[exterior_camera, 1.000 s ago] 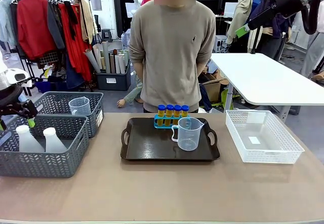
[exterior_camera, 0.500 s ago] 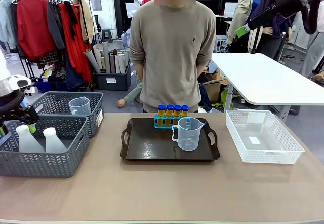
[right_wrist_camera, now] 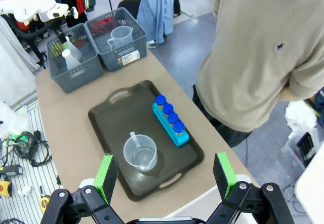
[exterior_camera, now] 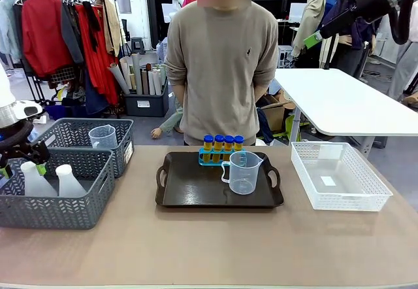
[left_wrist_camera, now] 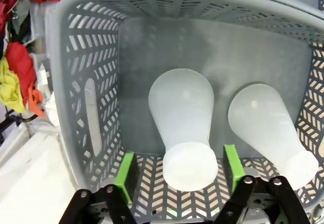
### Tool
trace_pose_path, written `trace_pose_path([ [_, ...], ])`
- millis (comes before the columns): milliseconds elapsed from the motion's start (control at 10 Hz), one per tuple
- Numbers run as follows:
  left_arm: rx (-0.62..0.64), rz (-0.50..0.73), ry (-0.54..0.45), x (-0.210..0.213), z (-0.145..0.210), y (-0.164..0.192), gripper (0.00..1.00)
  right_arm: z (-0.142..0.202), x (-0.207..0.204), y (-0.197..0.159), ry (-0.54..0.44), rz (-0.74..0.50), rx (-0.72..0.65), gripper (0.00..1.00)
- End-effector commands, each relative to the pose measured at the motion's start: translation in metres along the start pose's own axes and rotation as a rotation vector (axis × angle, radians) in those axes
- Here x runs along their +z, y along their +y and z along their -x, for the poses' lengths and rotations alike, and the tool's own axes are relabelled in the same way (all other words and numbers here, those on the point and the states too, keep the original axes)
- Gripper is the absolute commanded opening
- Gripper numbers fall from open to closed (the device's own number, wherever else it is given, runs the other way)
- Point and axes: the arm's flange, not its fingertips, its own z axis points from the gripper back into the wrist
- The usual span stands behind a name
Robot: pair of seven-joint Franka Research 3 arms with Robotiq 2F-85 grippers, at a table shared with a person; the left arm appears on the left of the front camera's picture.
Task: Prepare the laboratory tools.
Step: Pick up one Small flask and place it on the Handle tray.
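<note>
The left gripper (left_wrist_camera: 178, 155) hangs inside the near grey basket (exterior_camera: 59, 214) at the table's (exterior_camera: 209, 250) left edge. Its jaws are apart, with the green pads (left_wrist_camera: 125, 171) on either side of the neck of a white conical flask (left_wrist_camera: 183, 117) and a gap showing at each pad. A second flask (left_wrist_camera: 266, 125) stands just beside it, so this basket holds two. Both flasks sit toward one end of the basket, leaving bare floor up to the opposite wall. Behind it, touching or nearly so, a second grey basket (exterior_camera: 73, 131) holds one clear measuring beaker (exterior_camera: 102, 136). A dark tray (exterior_camera: 189, 187) lies mid-table near the far edge, in front of a standing person (exterior_camera: 222, 60). Strips of bare table separate the tray from the grey baskets on one side and from the single white mesh basket (exterior_camera: 336, 202) on the other. A wide band of table lies open from the tray to the near edge. On the tray stand another beaker (exterior_camera: 243, 172) and, at the tray's far rim, four orange tubes (exterior_camera: 223, 146) with blue caps in a blue rack (right_wrist_camera: 174, 133). The right gripper (right_wrist_camera: 165, 176) is high above the table's far right side, its jaws wide apart with nothing between them.
</note>
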Motion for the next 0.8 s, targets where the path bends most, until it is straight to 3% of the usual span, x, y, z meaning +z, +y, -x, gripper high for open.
trace_pose_path([
  [0, -0.006, 0.000, 0.001, 0.0044, -0.0022, 0.0017, 0.43, -0.0011, -0.0003, 0.0016, -0.009, -0.004, 0.002, 1.00],
  [200, 0.000, 0.006, 0.002, 0.0025, -0.0040, 0.0002, 0.04, -0.0011, -0.0003, 0.0016, -0.009, -0.004, 0.002, 1.00],
  [300, -0.001, 0.004, 0.004, 0.0039, -0.0028, 0.0010, 0.00, -0.0011, -0.0003, 0.0016, -0.009, -0.004, 0.002, 1.00],
  [700, -0.008, 0.012, 0.006, 0.0028, -0.0065, 0.0014, 0.00, -0.0011, -0.0003, 0.0016, -0.009, -0.004, 0.002, 1.00],
])
